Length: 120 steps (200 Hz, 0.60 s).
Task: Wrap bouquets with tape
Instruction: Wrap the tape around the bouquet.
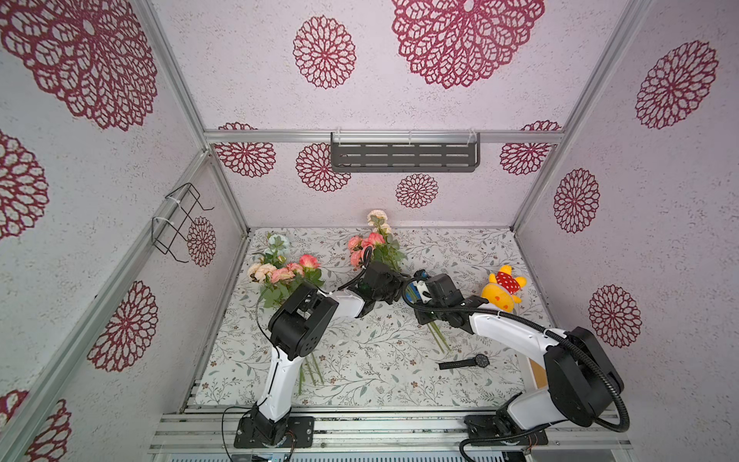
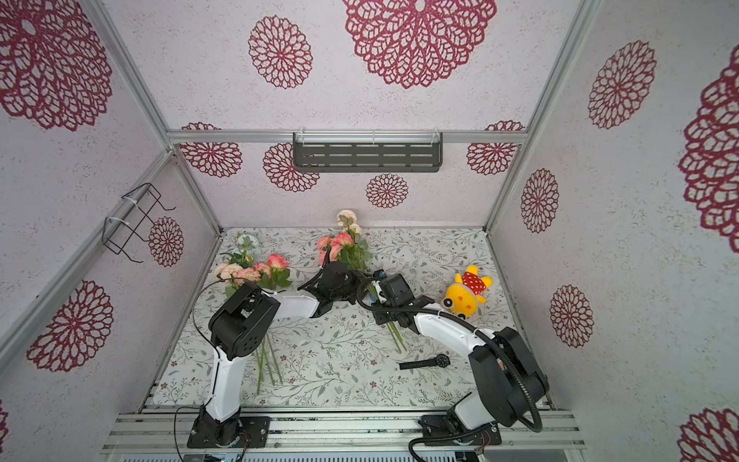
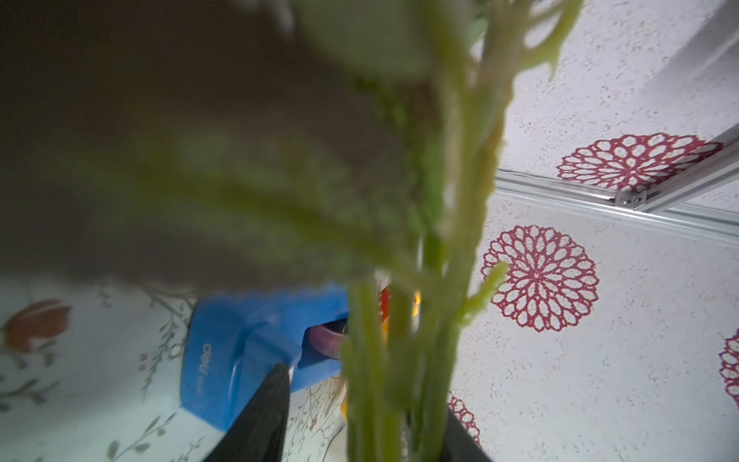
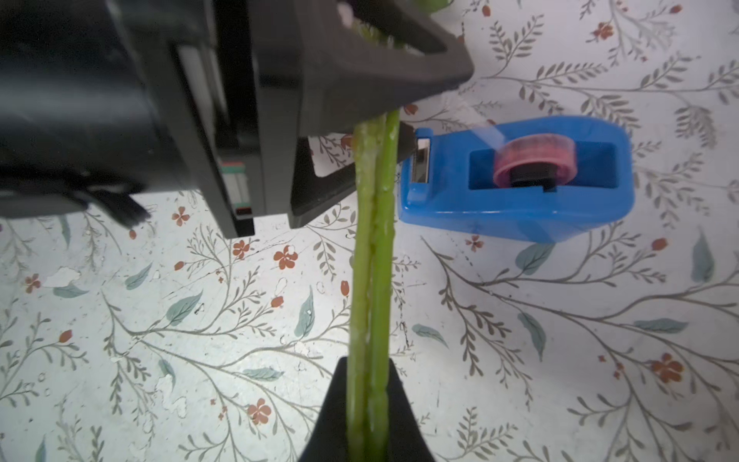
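Right end effector [image 4: 368, 374]: fingers pressed together on the stems [image 4: 374, 260] of the held bouquet [image 1: 374, 244]. The green stalks run out from between the two black fingers as one tight bundle. The pinch sits low on the stalks.

Left end effector [image 3: 367, 388]: jaws partly spread, one finger on each side of the same stems, higher up toward the leaves. The left wrist view shows a gap on the left side only, and the jaws are closing; there is no pinch yet. Whether a finger brushes a stalk cannot be told; the view is blurred.

Judgement: the right holds the stalks gathered so that the bare stretch between the two end effectors is presented for wrapping. The left, closing around the stems, looks set to grip them too.

Dispenser [image 4: 516, 208]: blue, standing on the surface [image 1: 360, 360] just beside the stems, with its cutter end facing them. The tape roll [image 4: 534, 160] sits in its well. A pale, blurred strip seems to lead off the roll toward the stems; not certain. The dispenser is probably placed close so the tape needs only a short pull.

Second bouquet [image 1: 284, 272]: lies on the surface well to the left, partly under the left arm, untouched. No tape is seen on it.

Plush toy [image 1: 503, 289] and wristwatch [image 1: 466, 362]: off to the right, apart from the work.
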Each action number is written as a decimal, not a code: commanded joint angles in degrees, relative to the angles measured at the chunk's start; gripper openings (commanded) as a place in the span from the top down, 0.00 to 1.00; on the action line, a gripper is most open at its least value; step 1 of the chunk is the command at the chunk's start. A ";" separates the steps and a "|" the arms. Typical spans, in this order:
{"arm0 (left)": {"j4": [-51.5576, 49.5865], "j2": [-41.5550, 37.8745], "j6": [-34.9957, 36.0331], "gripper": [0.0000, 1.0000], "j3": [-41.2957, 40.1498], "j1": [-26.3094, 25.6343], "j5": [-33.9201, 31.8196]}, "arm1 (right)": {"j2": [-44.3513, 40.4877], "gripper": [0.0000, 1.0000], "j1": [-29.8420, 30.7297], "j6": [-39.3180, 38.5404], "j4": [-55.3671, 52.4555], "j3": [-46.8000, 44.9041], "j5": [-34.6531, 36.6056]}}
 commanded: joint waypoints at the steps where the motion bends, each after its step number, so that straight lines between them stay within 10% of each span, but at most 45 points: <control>1: -1.97 -0.74 -0.07 0.57 1.16 -0.43 1.21 | 0.09 1.00 1.45 -3.23 0.78 2.28 3.38; 52: -1.09 -0.61 0.41 0.99 2.18 -0.27 1.77 | 0.72 1.00 1.38 -2.17 3.63 0.42 -0.52; 77: -0.48 -0.60 0.10 1.00 1.76 -0.34 1.88 | -0.12 1.00 0.05 0.77 5.60 -1.56 -3.08; 120: 2.00 -0.50 0.45 1.00 1.46 -0.19 1.97 | -3.64 0.40 -10.67 14.11 16.64 -10.28 -23.30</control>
